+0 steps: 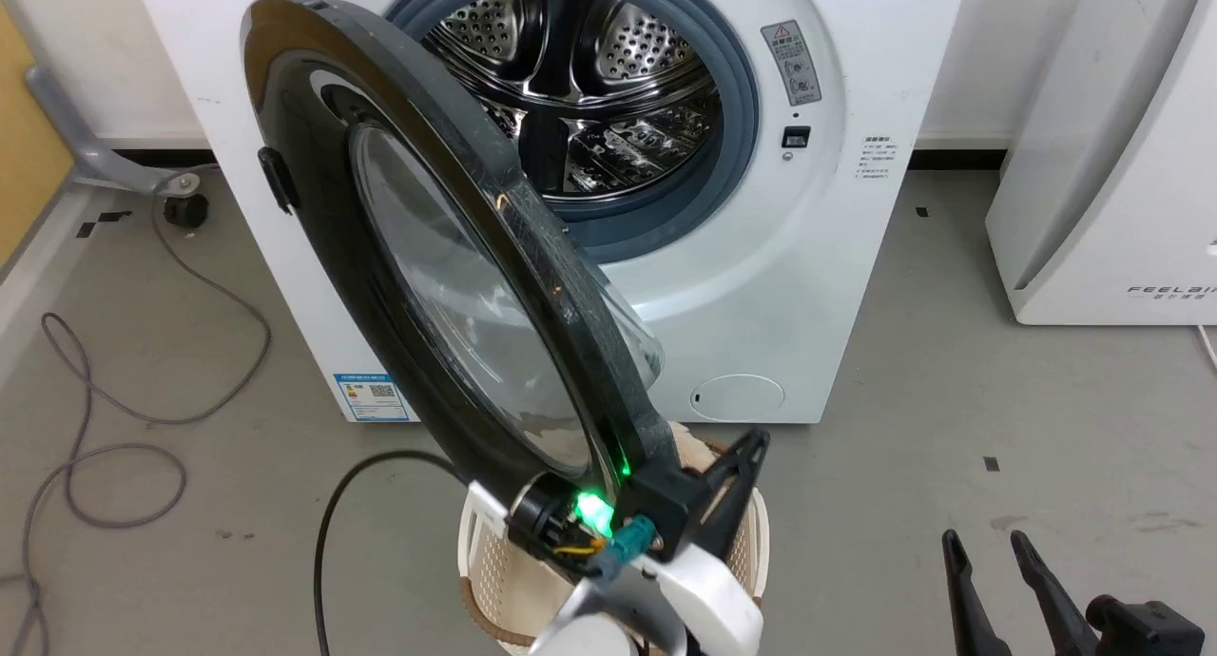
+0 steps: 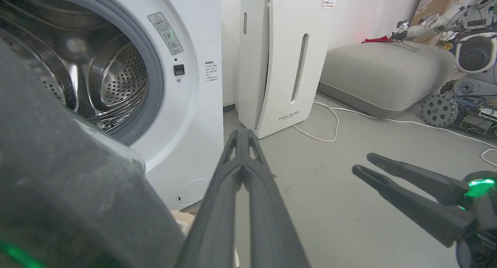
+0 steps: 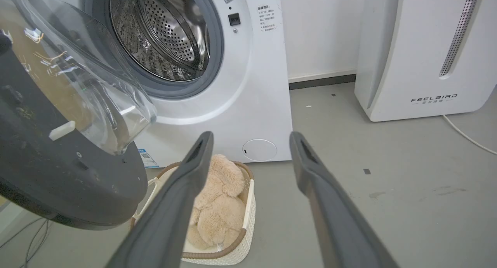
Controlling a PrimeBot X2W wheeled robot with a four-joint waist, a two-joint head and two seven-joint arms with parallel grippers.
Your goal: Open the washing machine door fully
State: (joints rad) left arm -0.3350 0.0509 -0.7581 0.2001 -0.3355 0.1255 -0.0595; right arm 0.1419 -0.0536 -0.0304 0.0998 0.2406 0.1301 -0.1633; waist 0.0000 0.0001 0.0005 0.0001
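The washing machine (image 1: 818, 257) stands with its steel drum exposed. Its black washing machine door (image 1: 570, 304), hinged at the left, is swung out toward me, roughly edge-on, glass bowl facing the drum. My left gripper (image 1: 751, 447) is shut with nothing between its fingers, close beside the door's free lower edge on the inner side; whether it touches is hidden. In the left wrist view the door rim (image 2: 58, 182) fills the left, beside the left gripper (image 2: 241, 133). My right gripper (image 1: 984, 539) hangs open over the floor, right of the door (image 3: 58, 174), its fingers (image 3: 182, 194) wide apart.
A white woven basket (image 3: 233, 256) holding a tan plush bear (image 3: 217, 206) sits on the floor under the door's free edge. A white FEELBIRD appliance (image 1: 1112, 162) stands to the right. Grey cables (image 1: 95, 428) loop at the left, and a grey cushion (image 2: 384, 77) lies further right.
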